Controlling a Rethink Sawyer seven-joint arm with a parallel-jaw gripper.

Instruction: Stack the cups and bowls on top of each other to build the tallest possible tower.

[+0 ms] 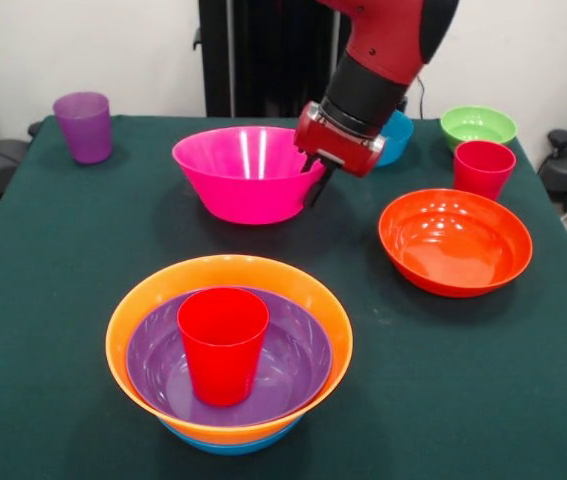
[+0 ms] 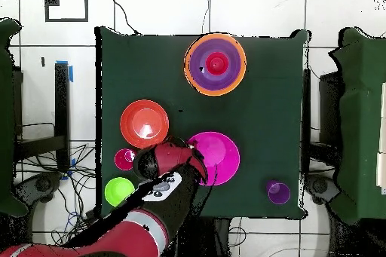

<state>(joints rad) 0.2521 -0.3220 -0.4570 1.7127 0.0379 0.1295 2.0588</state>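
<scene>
The tower (image 1: 228,345) stands at the near edge: a blue bowl underneath, an orange bowl, a purple bowl and a red cup (image 1: 223,340) upright inside. It also shows in the overhead view (image 2: 215,64). A large pink bowl (image 1: 243,175) sits upright at mid table and shows from above too (image 2: 220,154). My gripper (image 1: 315,185) is down at the pink bowl's right rim; in the overhead view (image 2: 197,171) it is at the rim. Its fingers pinch the rim. A red-orange bowl (image 1: 455,240), a second red cup (image 1: 483,168) and a purple cup (image 1: 83,125) stand apart.
A green bowl (image 1: 478,125) sits at the far right corner, and a small blue bowl (image 1: 400,135) shows partly behind my arm. From above, the red-orange bowl (image 2: 144,123), red cup (image 2: 124,159), green bowl (image 2: 118,191) and purple cup (image 2: 278,192) ring my arm.
</scene>
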